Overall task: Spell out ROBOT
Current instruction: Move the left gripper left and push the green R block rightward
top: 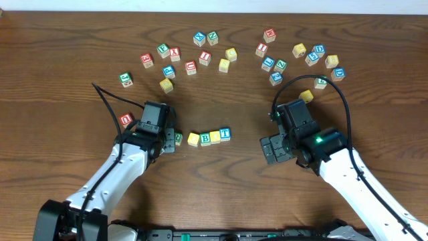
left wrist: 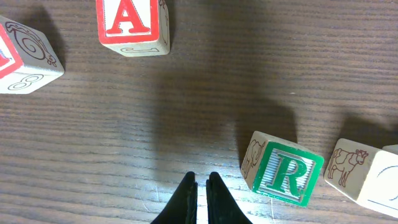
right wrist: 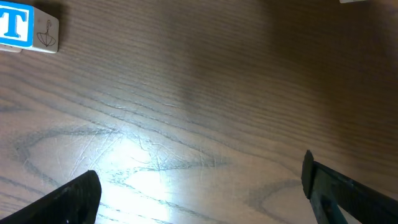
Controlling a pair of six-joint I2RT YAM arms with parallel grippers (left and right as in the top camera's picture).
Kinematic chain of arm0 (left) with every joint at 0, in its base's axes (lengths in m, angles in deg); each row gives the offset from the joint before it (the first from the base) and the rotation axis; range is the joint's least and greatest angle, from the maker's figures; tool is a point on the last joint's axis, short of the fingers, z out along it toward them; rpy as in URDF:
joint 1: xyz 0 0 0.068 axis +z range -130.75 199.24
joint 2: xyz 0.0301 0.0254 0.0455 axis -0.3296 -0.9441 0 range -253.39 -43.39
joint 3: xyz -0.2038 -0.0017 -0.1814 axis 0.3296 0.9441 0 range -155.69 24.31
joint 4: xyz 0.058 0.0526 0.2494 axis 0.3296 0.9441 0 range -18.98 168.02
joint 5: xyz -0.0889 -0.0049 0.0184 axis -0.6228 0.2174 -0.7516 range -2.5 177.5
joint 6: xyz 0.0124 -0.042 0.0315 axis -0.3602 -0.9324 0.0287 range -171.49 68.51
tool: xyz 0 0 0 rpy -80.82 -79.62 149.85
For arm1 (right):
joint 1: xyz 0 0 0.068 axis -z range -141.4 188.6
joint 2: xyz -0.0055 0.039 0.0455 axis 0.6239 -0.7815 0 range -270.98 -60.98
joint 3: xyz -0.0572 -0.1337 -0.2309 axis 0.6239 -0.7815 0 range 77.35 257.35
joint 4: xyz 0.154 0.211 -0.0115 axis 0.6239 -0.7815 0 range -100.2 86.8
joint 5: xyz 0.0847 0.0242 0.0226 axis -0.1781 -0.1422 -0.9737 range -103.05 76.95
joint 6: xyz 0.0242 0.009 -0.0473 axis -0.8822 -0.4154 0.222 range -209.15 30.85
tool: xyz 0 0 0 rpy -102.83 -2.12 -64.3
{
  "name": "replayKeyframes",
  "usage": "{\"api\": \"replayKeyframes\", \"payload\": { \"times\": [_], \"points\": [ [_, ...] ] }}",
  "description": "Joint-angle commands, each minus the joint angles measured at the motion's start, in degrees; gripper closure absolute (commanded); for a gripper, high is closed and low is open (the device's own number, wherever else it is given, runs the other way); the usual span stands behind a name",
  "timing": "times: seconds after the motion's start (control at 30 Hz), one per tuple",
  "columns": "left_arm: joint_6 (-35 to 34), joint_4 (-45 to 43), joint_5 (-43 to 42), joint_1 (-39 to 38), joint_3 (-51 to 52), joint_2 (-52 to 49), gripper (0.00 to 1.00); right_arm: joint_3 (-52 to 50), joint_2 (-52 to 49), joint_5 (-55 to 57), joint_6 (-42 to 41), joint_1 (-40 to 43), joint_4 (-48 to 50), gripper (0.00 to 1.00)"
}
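**Dark wooden table (top: 67, 40): row at lower centre**

The green-framed wooden R cube (left wrist: 287, 175), yellow-faced cube (top: 193, 139), green-framed B cube (top: 205, 138), second yellow-faced cube (top: 215, 136) and blue-framed T cube (top: 225, 134) form one row. The left gripper (left wrist: 202, 182) is closed, empty, just left of the R. The right gripper (right wrist: 199, 186) is wide open.

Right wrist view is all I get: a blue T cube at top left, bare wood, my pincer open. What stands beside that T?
Observer: A row. From the left arm's side: R, yellow cube, B, second yellow cube, then your T.
Operator: Is the R lined up?
Observer: Not quite. It sits turned, with a small gap to the yellow cube.
Operator: And the other arm?
Observer: The left pincer is shut and empty, its tips beside the R, apart from it.
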Motion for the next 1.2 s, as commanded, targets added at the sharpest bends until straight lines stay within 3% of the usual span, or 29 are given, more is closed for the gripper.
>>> {"api": "replayKeyframes", "payload": {
  "times": [0.0,1.17],
  "points": [
    [0.76,-0.09,-0.26,0.31,0.44,-0.66,0.92,-0.37,-0.28,0.59,-0.66,0.04,0.07,0.01],
    [1.79,-2.01,-0.28,0.31,1.18,-4.59,0.92,-0.37,-0.28,0.59,-0.66,0.04,0.07,0.01]
  ]
}}
